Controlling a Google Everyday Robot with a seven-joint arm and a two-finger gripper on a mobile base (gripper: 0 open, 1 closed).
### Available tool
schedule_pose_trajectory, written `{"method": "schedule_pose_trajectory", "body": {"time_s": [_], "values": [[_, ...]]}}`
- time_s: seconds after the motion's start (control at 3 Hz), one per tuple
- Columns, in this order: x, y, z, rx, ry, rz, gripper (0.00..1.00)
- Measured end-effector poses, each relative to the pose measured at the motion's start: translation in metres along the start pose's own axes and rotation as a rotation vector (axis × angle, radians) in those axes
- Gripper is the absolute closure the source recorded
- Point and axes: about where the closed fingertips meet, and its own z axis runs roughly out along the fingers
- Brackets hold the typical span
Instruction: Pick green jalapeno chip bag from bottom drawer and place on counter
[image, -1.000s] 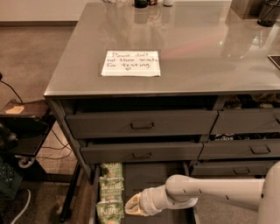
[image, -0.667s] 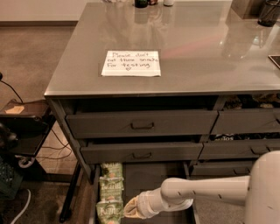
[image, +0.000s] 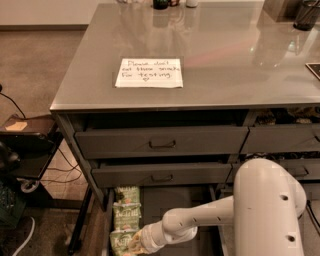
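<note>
End effector (image: 135, 242) at drawer (image: 170, 205) left edge

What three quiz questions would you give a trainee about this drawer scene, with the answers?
1. True or false: the white handwritten note lies in the bottom drawer.
2. How many green jalapeno chip bags lie in that drawer? A two, B three, C five.
3. Where is the gripper?
Key: 1 false, it lies on the counter. 2 B. 3 Low in the bottom drawer, at the bag nearest the camera.
</note>
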Motion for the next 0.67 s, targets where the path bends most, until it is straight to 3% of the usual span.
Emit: {"method": "schedule_pose_trajectory", "body": {"time_s": [0.67], "values": [[-0.0041,0.0013,0.0088,-0.015,-0.003,-0.011,0.58]]}}
